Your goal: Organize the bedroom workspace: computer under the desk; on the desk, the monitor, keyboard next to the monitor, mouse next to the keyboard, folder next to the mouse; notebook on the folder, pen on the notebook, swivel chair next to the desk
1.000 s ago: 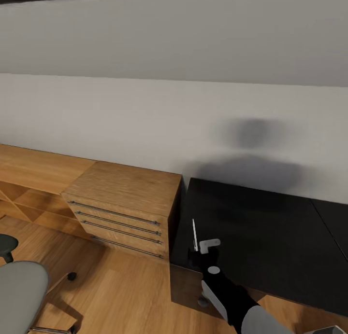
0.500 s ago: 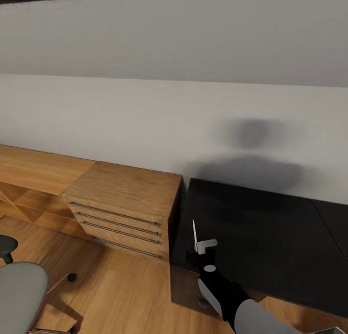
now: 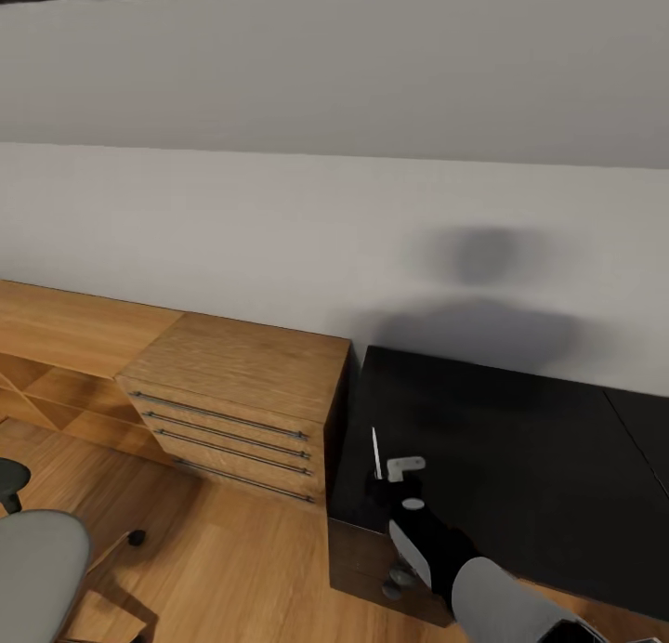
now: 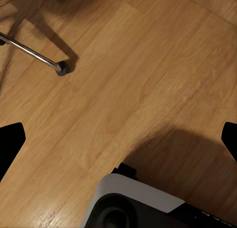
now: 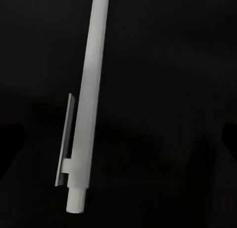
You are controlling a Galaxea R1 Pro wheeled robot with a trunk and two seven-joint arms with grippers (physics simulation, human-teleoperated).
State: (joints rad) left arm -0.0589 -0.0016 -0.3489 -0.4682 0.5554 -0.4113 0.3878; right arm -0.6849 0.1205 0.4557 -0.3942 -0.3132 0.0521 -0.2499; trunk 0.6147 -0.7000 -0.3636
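Right tool (image 3: 379, 480) open above pen (image 3: 374, 452), which lies flat on black worktop (image 3: 520, 457) near its left edge; left tool's grip state cannot be told

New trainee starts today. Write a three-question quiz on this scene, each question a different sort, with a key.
1. True or false: the pen lies flat on the black desk.
2. Which gripper is above the pen? A) left B) right
3. Fill in: the drawer unit left of the desk has ___ handle bars.

Key:
1. True. In the head view it lies near the desk's near-left corner.
2. B. The right gripper is open above it; the left wrist view looks at wooden floor and a chair leg.
3. Four.
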